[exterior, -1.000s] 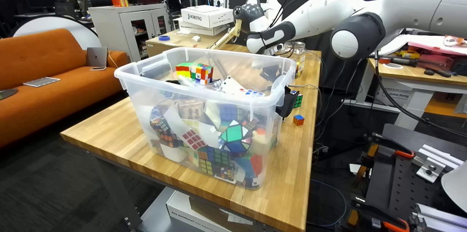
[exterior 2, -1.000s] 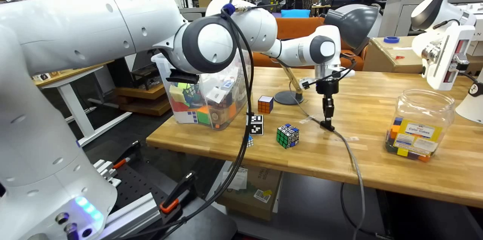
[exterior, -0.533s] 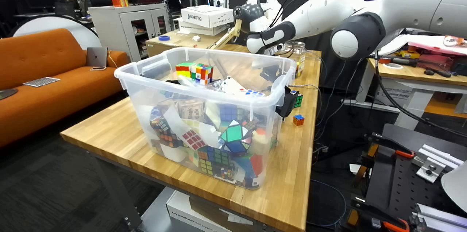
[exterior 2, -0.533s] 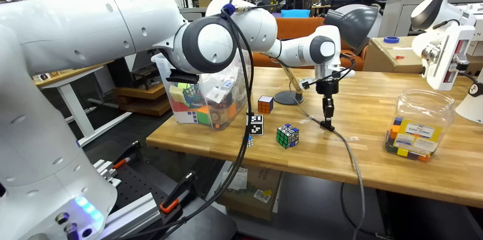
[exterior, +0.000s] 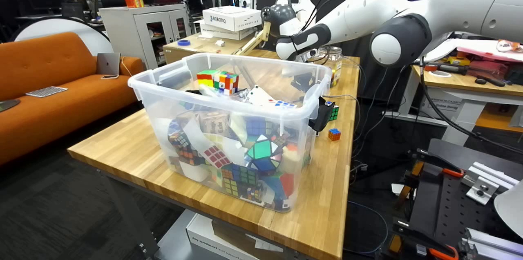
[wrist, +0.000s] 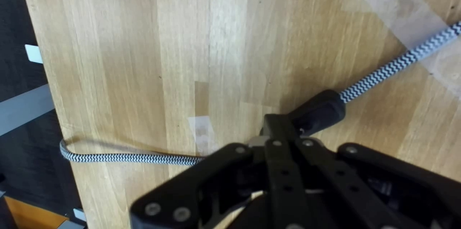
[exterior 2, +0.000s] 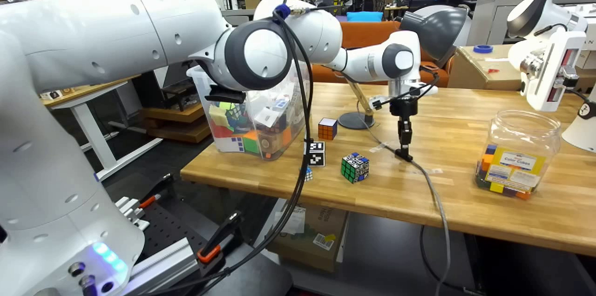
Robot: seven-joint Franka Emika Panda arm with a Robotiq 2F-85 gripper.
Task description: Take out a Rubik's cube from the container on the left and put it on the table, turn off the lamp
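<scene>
On the near end of the table (exterior: pixel 130 145), in an exterior view, the container (exterior: pixel 229 106) stands upright, full of puzzle cubes (exterior: pixel 229 82), with the lamp (exterior: pixel 281 18) beyond it towards one o'clock.

In an exterior view, the gripper (exterior 2: pixel 404 146) points to six o'clock, its fingers pressed together and pinching nothing that shows. A green-faced Rubik's cube (exterior 2: pixel 355 168) rests on the table at its eight o'clock, an orange-sided cube (exterior 2: pixel 327 129) between nine and ten; which one the task means is unclear, but I judge that half done and the lamp step in hand.

In the wrist view, the tips cover part of a black switch (wrist: pixel 320 112), its cord (wrist: pixel 396 66) leaving towards two o'clock. A glancing push is the chief risk: the switch is narrow and the spot being pressed is hidden, so an off-centre press may roll it without a click. Slack in the cord would let it skid. Too deep a push would drive the tips into the table, and one press too many could leave the lamp on, since whether it is lit doesn't show clearly here
</scene>
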